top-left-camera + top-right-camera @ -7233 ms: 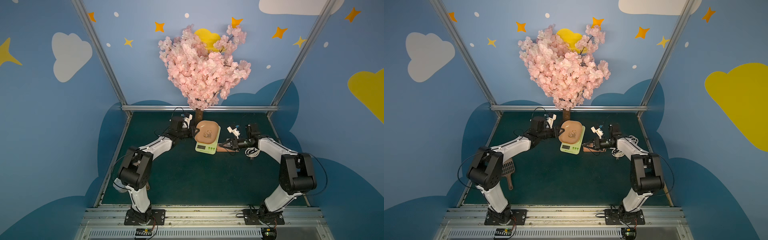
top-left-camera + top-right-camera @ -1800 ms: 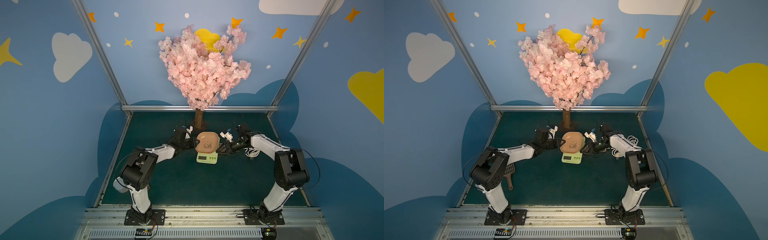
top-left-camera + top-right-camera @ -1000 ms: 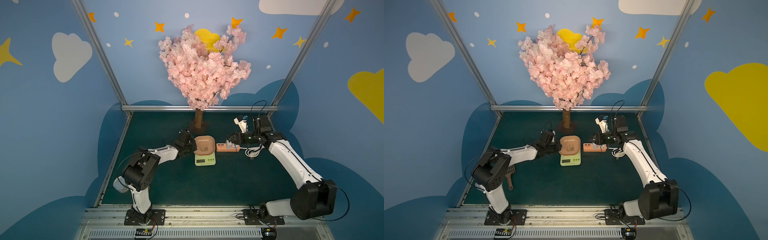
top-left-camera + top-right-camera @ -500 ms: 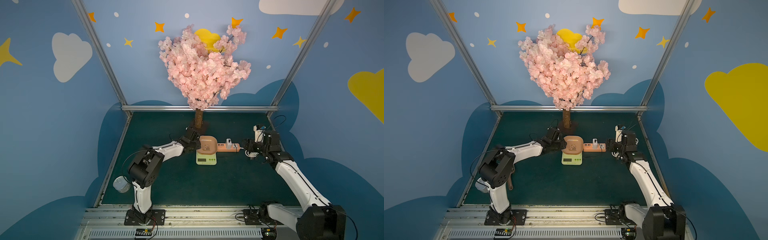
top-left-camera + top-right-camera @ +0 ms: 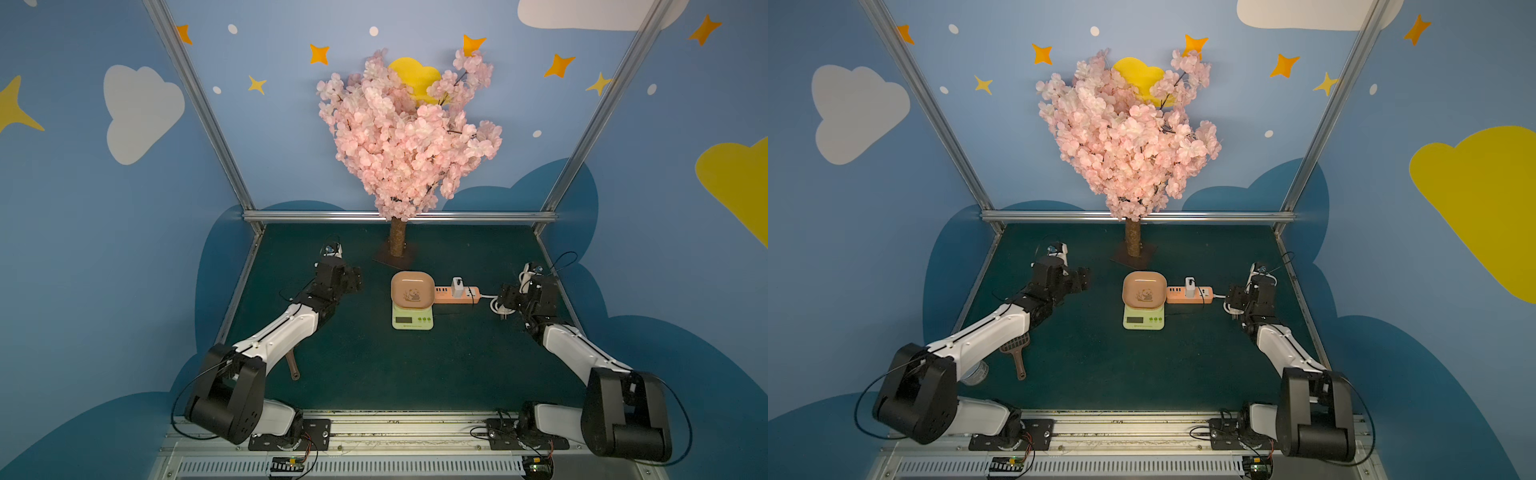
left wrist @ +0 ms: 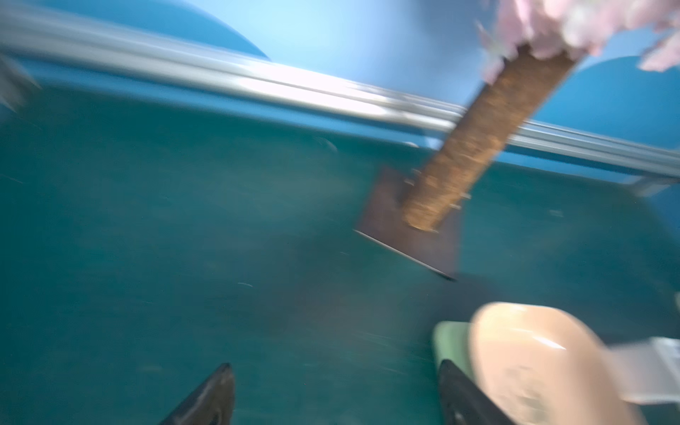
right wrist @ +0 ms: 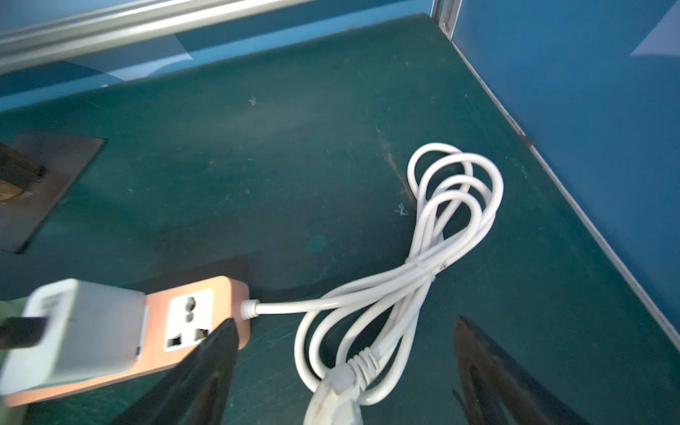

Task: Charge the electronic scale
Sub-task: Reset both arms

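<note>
The electronic scale (image 5: pixel 412 321) (image 5: pixel 1143 321), pale green with a tan panda tray, stands mid-table in both top views. The orange power strip (image 5: pixel 468 294) (image 5: pixel 1204 294) lies against its right side. A white charger cube (image 5: pixel 457 286) (image 5: pixel 1190 286) is plugged into the strip. My left gripper (image 5: pixel 357 282) (image 5: pixel 1086 279) hovers open, well left of the scale. In the blurred left wrist view its jaws (image 6: pixel 335 368) hold nothing, with the scale (image 6: pixel 450 340) beside one finger. My right gripper (image 5: pixel 504 299) (image 5: pixel 1233 301) (image 7: pixel 344 322) is open over the strip's coiled white cable (image 7: pixel 441 220).
A pink blossom tree (image 5: pixel 398 243) (image 5: pixel 1133 243) on a dark base plate stands behind the scale. A brown scoop (image 5: pixel 1017 353) and a clear bottle (image 5: pixel 976 374) lie under my left arm. Metal rails edge the green mat at back and sides.
Both grippers have opened and drawn away from the scale, the left one to the left and the right one back to the cable coil. The scale has been turned straight and shifted towards the front; the strip stays put.
</note>
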Controlling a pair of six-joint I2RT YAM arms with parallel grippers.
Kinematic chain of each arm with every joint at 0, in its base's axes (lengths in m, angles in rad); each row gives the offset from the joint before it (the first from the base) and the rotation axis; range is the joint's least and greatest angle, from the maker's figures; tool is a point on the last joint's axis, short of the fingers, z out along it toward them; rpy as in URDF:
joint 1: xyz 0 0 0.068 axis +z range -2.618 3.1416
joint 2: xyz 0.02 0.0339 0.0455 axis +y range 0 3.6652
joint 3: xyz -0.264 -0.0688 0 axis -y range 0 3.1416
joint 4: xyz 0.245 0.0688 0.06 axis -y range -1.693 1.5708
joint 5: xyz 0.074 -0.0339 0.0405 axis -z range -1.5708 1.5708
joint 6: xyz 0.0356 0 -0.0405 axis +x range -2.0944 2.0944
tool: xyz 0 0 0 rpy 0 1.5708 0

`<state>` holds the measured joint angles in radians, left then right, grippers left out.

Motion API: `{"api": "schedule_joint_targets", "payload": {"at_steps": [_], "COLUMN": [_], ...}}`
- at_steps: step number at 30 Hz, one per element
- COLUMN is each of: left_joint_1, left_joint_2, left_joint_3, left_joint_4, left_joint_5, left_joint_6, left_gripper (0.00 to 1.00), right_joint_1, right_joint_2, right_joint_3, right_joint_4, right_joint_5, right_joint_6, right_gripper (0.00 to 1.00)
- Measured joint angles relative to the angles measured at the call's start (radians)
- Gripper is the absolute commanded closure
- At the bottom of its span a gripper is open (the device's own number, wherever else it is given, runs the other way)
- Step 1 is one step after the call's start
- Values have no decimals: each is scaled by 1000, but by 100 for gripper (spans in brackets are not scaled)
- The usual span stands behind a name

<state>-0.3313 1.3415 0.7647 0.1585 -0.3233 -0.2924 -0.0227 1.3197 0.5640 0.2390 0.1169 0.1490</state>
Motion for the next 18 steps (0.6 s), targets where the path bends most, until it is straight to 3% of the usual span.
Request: {"api": "schedule_joint_targets", "payload": {"at_steps": [7, 13, 18], "left_joint_1": [174, 299, 311], "left_joint_2": [-130, -13, 24], "left_joint_3": [-365, -420, -419], "left_joint_4": [282, 466, 509], "left_joint_5": [-105, -70, -2], "left_joint_6": [222, 274, 293], "left_gripper": [0, 0, 0], "right_joint_1": [-32, -5, 18], "right_joint_2": [121, 85, 118], "right_joint_3": [-44, -87, -153], "right_joint_4": [137, 240, 359], "right_joint_5": [-27, -58, -72], "right_joint_6": [3, -50, -81], "right_gripper": [8, 8, 8]}}
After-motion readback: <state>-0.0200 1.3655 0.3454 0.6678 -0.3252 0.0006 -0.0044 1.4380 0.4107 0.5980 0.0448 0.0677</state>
